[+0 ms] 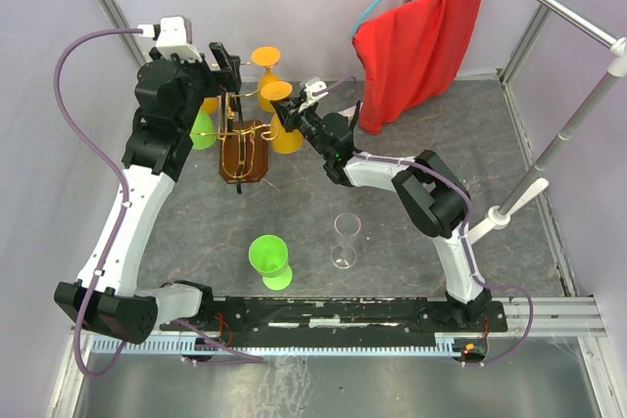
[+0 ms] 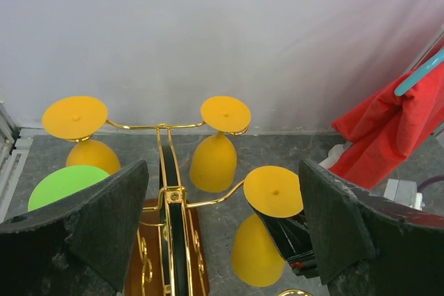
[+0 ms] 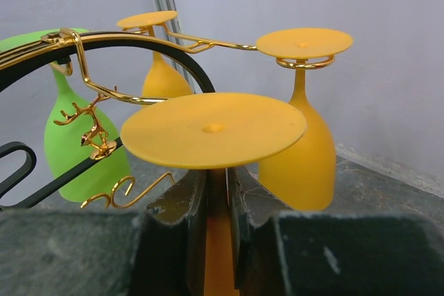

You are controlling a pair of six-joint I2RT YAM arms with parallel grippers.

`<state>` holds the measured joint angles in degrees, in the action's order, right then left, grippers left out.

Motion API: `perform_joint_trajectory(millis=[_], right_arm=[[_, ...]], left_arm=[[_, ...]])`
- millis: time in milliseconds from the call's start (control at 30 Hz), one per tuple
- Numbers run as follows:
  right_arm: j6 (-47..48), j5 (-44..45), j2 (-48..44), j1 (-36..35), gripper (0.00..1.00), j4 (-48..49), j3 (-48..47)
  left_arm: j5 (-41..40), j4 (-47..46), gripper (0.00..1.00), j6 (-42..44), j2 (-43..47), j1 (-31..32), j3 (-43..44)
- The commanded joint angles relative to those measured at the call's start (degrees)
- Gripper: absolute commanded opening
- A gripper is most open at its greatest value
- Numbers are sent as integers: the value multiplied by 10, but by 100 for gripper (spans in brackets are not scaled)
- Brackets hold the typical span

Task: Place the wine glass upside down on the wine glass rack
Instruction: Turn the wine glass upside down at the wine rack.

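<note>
My right gripper [image 3: 218, 199] is shut on the stem of an upside-down orange wine glass [image 3: 214, 129], just under its foot. From above, the wine glass [image 1: 277, 92] hangs at the right side of the wine glass rack [image 1: 243, 149], a gold wire stand on a brown base. In the left wrist view one wire arm of the rack [image 2: 170, 199] runs up to the foot of the wine glass [image 2: 272, 190]; its end is hidden below. My left gripper [image 2: 222, 240] hovers open above the rack, holding nothing. Its fingers [image 2: 104, 220] are above the rack.
Two more orange glasses [image 2: 75, 117] [image 2: 225, 114] and a green one [image 2: 66, 184] hang upside down on the rack. A green glass [image 1: 268, 259] and a clear glass [image 1: 345, 240] stand on the near table. A red cloth [image 1: 419, 46] hangs at the back right.
</note>
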<state>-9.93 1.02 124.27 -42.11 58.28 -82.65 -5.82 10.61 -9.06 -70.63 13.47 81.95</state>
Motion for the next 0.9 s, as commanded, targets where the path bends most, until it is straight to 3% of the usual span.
perform_joint_trajectory(millis=[0, 267, 867], right_arm=[[12, -31, -24, 3, 12, 13, 5], [25, -63, -25, -15, 9, 3, -4], [47, -59, -64, -29, 22, 2, 43]], left_arm=[[2, -23, 94, 10, 12, -4, -6], [-5, -20, 95, 11, 20, -5, -19], [-10, -25, 95, -4, 25, -6, -40]])
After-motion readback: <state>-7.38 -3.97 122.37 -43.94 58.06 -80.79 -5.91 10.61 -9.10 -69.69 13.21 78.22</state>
